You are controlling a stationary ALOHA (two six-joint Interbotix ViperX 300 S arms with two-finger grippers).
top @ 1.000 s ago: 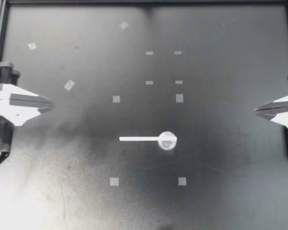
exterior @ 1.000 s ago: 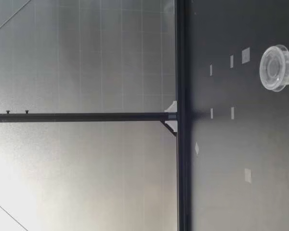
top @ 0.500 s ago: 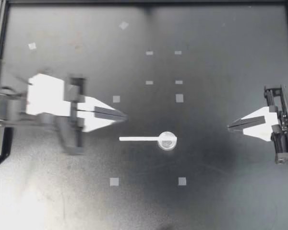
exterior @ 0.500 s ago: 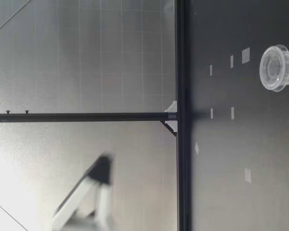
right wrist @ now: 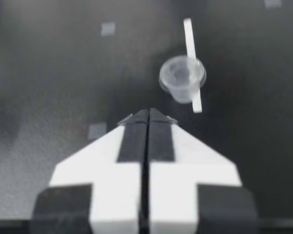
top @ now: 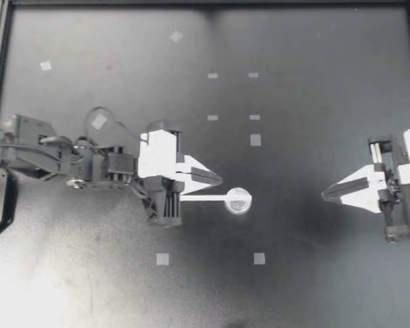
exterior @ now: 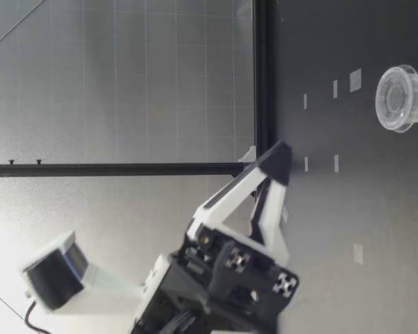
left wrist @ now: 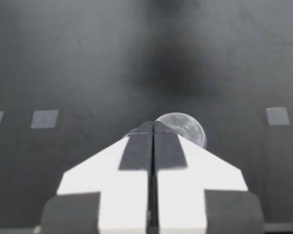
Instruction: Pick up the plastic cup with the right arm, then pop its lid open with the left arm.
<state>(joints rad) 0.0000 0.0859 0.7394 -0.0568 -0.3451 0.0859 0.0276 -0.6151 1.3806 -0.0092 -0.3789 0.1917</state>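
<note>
The robot's left end effector (top: 219,180) reaches in over the dark surface (top: 314,287), its two fingers clenched flat against each other with nothing between them; its tips sit near a white strip (top: 203,198) that lies flat, and just short of the clear cup (top: 238,201) standing at the strip's right end; the left wrist view shows the cup (left wrist: 189,127) just ahead of the closed tips; pale tape squares (top: 255,140) dot the surface around; well to the right, the right end effector (top: 325,195) points toward the cup, likewise clenched on nothing, with the cup (right wrist: 181,78) well ahead of it.
</note>
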